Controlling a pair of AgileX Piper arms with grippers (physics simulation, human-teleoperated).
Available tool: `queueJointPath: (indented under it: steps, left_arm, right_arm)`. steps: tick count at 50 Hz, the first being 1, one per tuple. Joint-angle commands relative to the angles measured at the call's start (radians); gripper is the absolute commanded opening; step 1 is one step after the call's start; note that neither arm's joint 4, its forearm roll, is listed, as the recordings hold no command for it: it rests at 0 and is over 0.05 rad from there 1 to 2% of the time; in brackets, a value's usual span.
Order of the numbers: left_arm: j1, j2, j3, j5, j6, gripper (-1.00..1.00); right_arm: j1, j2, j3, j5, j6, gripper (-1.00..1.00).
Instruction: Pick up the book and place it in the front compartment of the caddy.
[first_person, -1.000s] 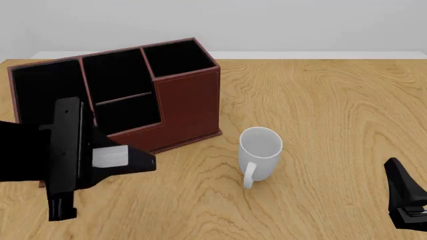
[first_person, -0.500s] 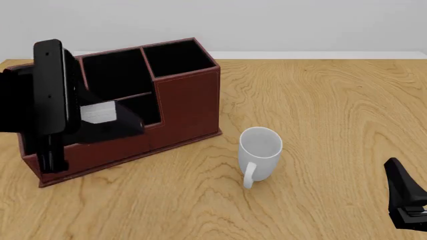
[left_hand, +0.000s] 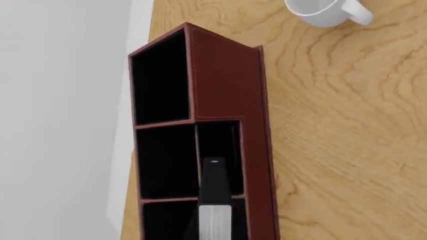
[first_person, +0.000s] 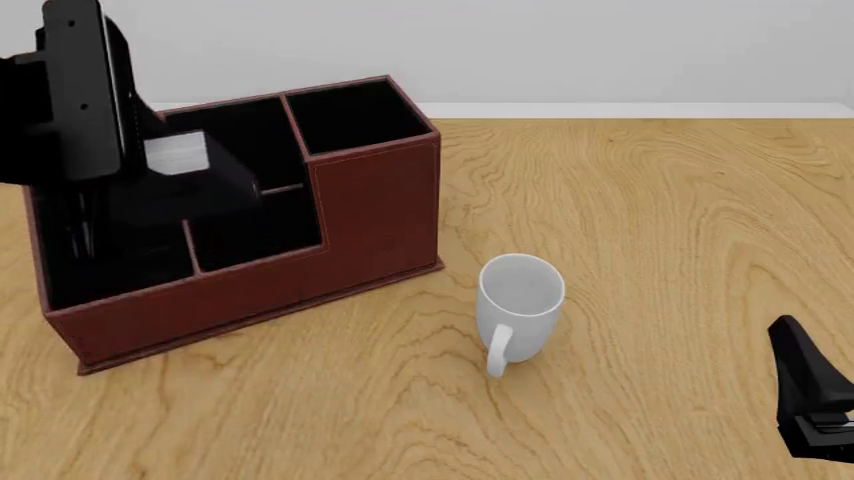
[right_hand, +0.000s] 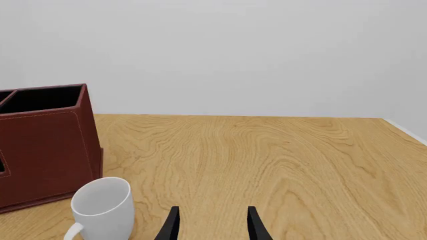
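The book (first_person: 214, 178), black with white page edges, hangs tilted over the left and middle cells of the reddish-brown caddy (first_person: 376, 205). My left gripper (first_person: 150, 165) is shut on it, and the black arm rises above the caddy's left end. In the left wrist view the book (left_hand: 215, 192) points down at the low cells beside the caddy's stepped front wall (left_hand: 227, 80); the fingers themselves are hidden there. My right gripper (right_hand: 213, 227) is open with nothing between its fingers, low at the right front of the table (first_person: 811, 400), far from the caddy (right_hand: 47, 145).
A white mug (first_person: 518, 305) stands upright on the wooden table just right of the caddy's front corner, its handle toward me; it also shows as the mug (right_hand: 103, 207) and the mug (left_hand: 327, 10). A pale wall runs behind the table's far edge.
My left arm has lifted the book from in front of the caddy's left end, up and away, to above the caddy's cells. The right arm and mug have not moved.
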Motion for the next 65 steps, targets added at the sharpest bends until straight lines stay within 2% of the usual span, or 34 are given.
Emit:
queueJointPath:
  steps: [1,15,26,43,65]
  left_arm:
    - [0.044,0.038,-0.066,-0.014,0.052,-1.00]
    - [0.064,0.119,-0.160,-0.044,0.052,-1.00]
    - [0.063,0.173,-0.193,-0.078,0.051,-1.00]
    - [0.099,0.221,-0.127,-0.156,0.065,-1.00]
    - [0.129,0.295,-0.125,-0.234,0.094,-1.00]
  right_arm:
    - [0.000,0.000,0.000,0.000,0.000,1.00]
    - [0.000,0.000,0.000,0.000,0.000,1.00]
    - [0.000,0.000,0.000,0.000,0.000,1.00]
    - [0.000,0.000,0.000,0.000,0.000,1.00]
    - [0.000,0.000,0.000,0.000,0.000,1.00]
